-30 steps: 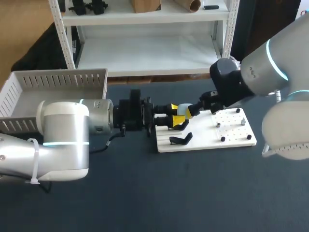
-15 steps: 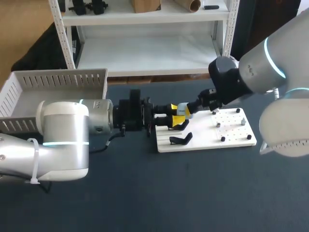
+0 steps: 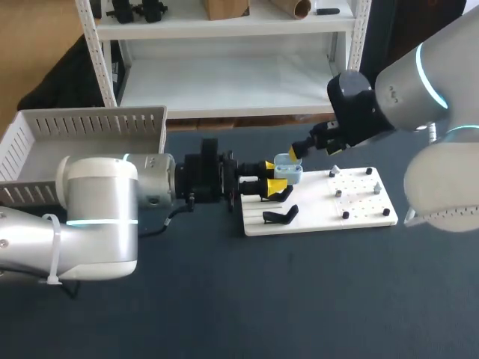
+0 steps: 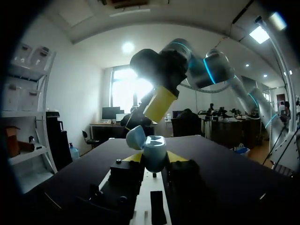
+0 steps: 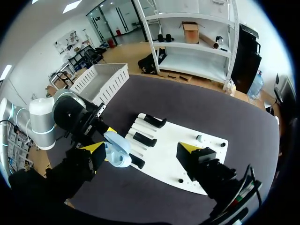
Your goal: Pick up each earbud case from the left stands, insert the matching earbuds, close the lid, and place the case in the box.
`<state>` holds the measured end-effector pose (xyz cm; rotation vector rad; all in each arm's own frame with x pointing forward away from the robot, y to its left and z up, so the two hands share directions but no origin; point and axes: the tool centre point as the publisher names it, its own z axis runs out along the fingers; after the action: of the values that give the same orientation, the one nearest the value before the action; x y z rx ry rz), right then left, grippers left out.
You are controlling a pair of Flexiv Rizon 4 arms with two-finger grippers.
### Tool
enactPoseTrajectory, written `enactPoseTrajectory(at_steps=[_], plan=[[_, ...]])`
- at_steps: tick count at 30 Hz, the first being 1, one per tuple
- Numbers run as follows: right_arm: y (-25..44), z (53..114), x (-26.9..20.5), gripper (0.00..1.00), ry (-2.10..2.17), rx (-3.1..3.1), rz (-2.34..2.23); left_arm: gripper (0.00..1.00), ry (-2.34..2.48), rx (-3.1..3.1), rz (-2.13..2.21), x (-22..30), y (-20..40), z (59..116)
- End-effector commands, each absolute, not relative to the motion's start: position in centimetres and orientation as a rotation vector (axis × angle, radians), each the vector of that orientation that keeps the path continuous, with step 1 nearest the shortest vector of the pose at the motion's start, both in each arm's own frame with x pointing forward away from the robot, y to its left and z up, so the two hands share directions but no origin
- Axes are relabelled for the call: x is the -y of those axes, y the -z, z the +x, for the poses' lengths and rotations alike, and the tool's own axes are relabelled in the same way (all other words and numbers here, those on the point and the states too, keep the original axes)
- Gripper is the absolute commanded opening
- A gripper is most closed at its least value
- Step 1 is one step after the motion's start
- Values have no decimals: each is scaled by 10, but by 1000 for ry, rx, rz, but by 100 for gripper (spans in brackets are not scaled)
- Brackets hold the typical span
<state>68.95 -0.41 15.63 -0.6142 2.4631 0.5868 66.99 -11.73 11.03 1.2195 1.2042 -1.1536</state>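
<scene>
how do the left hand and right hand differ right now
The left hand is shut on the open case; the right hand is open, fingers wide apart, gripping nothing. The left hand lies level, low over the table; the right hand angles down from above the case. Both have yellow tips and sit at the same end of the white board.

The box [image 3: 90,126] stood at the table's [image 3: 224,299] far left corner, the board [image 3: 363,215] right of its middle. The earbud case [image 3: 288,172] hung over the board's far left corner, a stand [image 3: 281,217] before it.
</scene>
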Motion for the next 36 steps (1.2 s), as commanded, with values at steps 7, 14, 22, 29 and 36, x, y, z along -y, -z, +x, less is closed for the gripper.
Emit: enactPoseTrajectory(at_steps=[7, 14, 22, 29, 36], plan=[[-172, 694, 69, 100, -337, -2485, -514, 0, 1152, -1202, 1216, 118, -110, 670], [-157, 703, 111, 100, 16, -2526, -511, 0, 1152, -1202, 1216, 118, -110, 670], [-120, 704, 141, 100, 204, -2625, -520, 0, 1152, -1202, 1216, 118, -110, 670], [-92, 705, 153, 71, 314, -2692, -555, 0, 1152, -1202, 1216, 118, -110, 670], [-75, 706, 155, 80, 365, -2747, -581, 0, 1152, -1202, 1216, 118, -110, 670]])
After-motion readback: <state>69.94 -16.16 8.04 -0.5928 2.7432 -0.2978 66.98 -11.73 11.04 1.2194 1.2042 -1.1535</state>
